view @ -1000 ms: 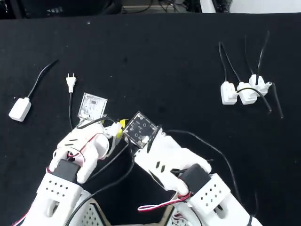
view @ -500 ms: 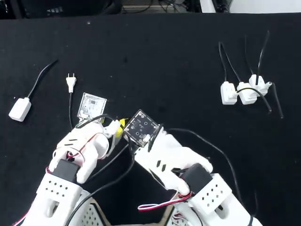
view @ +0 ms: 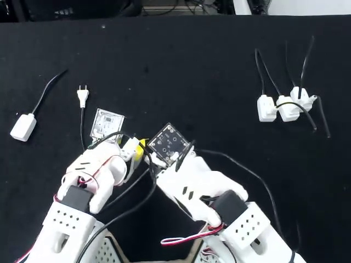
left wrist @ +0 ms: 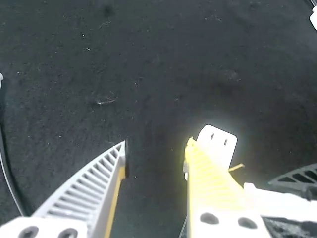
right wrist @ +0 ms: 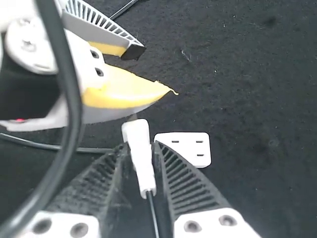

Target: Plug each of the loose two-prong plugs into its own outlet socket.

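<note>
Near the tabletop (view: 181,60) centre, the right end effector (right wrist: 140,146) pinches a white plug (right wrist: 141,159) between its black fingers (right wrist: 184,189), just beside a white socket (right wrist: 183,148) lying flat. The left end effector (left wrist: 156,148) stands spread close by, its yellow finger (left wrist: 208,183) next to that socket. Another loose plug (view: 82,96) lies toward ten o'clock, well apart.

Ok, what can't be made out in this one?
- Plug prongs: right wrist view, too small to tell at its tip, past the right gripper.
- Outlet socket: left wrist view, near edge covered by the left gripper's yellow finger.
- Plug-to-socket gap: high view, hidden under the right arm's wrist camera.
- Far-right white pieces: high view, too small to tell plug from socket.
</note>
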Motion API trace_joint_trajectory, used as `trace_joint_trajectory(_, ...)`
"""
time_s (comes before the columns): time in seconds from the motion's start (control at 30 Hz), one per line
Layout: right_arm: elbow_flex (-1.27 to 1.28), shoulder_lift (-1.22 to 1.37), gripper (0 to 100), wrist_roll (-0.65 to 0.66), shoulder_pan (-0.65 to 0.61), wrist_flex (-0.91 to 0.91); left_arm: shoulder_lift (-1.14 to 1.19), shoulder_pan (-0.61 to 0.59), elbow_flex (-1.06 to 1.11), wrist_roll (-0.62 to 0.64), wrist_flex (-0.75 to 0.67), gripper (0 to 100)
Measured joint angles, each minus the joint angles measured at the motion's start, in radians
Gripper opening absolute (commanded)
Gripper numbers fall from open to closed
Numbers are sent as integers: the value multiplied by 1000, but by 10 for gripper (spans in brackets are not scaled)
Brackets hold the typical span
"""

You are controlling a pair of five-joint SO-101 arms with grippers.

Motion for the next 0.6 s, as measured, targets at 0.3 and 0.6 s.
trace_joint_trajectory(0.3, 0, 0, 11, -11, 0, 0, 0, 0, 0, 0, 0, 198)
trace_joint_trajectory(0.6, -2, 0, 11, -52, 18, 0, 9, -2, 9, 14, 8, 198)
